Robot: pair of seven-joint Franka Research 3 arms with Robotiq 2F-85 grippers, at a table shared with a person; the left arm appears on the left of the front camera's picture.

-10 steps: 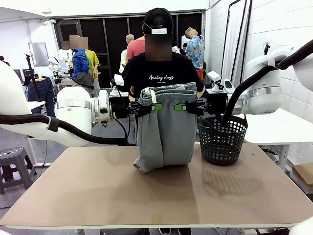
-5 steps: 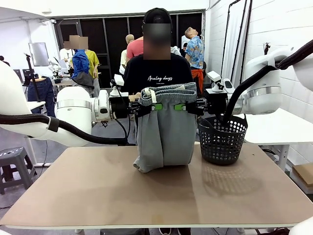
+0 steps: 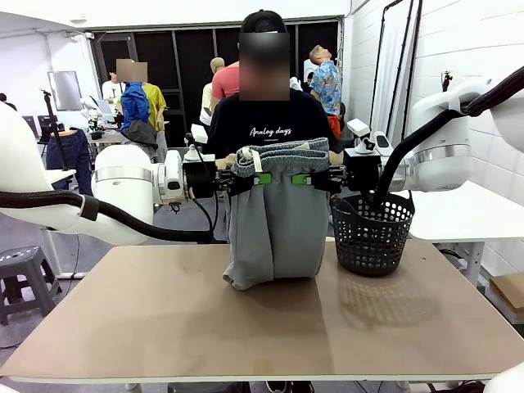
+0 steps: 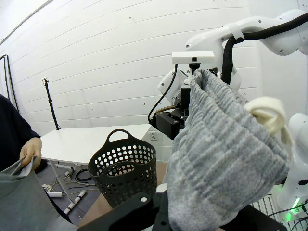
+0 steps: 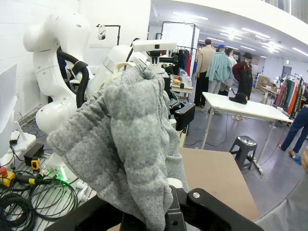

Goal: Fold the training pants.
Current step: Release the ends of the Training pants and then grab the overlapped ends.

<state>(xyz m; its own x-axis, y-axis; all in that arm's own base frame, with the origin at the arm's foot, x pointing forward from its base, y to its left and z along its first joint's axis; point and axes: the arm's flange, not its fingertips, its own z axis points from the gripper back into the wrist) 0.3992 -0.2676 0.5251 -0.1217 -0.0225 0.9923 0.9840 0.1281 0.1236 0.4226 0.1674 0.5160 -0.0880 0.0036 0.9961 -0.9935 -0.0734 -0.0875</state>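
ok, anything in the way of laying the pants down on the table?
Only the black basket, on the table close by the hanging training pants on the robot's right. Nothing visible in front of them.

Soft, matt grey jersey training pants (image 3: 274,221); perforated black plastic basket (image 3: 372,233).

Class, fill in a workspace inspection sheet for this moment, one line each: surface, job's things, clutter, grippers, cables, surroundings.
Surface: brown table, carrying a basket.
Job's things: training pants hang by the waistband, lower end held up by the person behind.
Clutter: black basket close beside the pants, on the robot's right.
Grippers: left gripper and right gripper, both shut on the waistband.
Cables: black hose along the left arm, another along the right; loose cables on the floor.
Surroundings: person standing behind the pants; other people farther off.
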